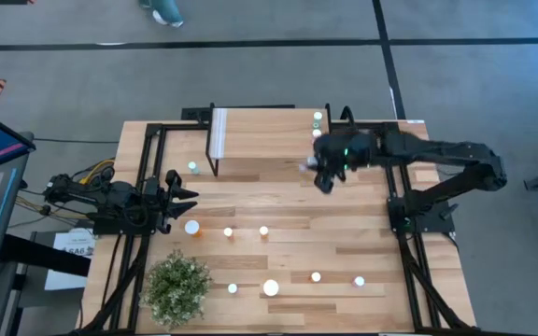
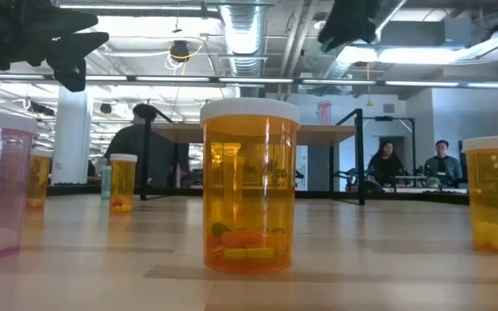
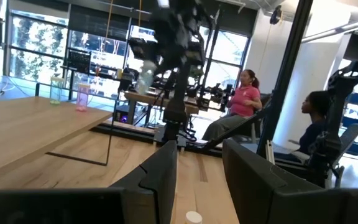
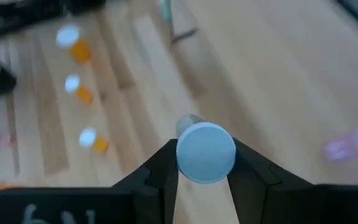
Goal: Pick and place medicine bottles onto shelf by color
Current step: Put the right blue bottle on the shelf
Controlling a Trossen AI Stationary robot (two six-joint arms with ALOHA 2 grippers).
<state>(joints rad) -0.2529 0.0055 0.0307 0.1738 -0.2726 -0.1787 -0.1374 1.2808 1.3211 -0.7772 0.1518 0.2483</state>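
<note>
Right jaws (image 4: 205, 163) clamp a white-capped bottle (image 4: 205, 153), visible from above just in front of the shelf (image 1: 260, 135); left jaws (image 3: 199, 165) gape.

Two matte black, jointed arms on black frame rails. The right arm (image 1: 437, 154) carries a small green light near its wrist; the left arm (image 1: 110, 201) trails yellow and orange cables at its base — each ends in two blunt, wedge-shaped black fingers (image 3: 160, 171).
</note>
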